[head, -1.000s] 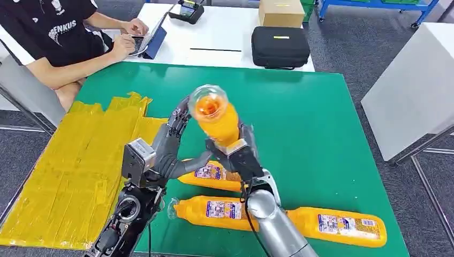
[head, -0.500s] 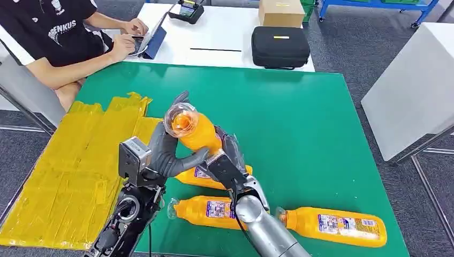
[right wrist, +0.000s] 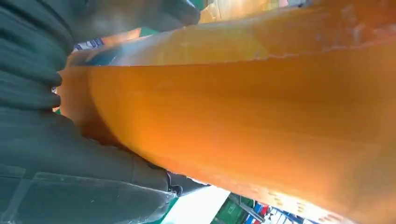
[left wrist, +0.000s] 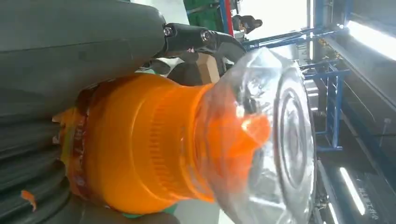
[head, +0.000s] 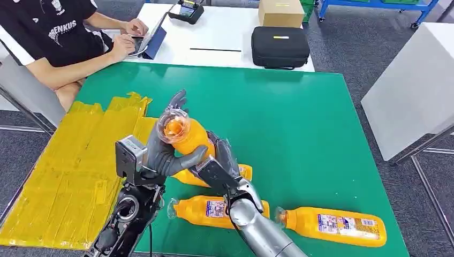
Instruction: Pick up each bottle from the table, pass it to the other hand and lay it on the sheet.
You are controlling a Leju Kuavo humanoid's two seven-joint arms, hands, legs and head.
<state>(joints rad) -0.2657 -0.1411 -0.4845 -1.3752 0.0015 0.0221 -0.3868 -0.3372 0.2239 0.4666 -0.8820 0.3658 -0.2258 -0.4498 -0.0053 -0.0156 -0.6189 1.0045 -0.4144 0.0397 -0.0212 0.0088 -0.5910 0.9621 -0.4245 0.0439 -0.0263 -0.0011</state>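
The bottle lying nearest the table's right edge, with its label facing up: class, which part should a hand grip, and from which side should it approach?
Grip the bottle around its labelled middle, coming down from above. It lies flat on the green table with its long axis across the robot's view, neck towards the neighbouring bottle, so fingers can probably close across the straight body; the neck end looks more crowded.

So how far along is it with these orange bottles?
Nothing lies on the yellow sheet yet. One bottle is mid-handover, gripped by the left hand and the right hand. Three bottles wait on the green table.
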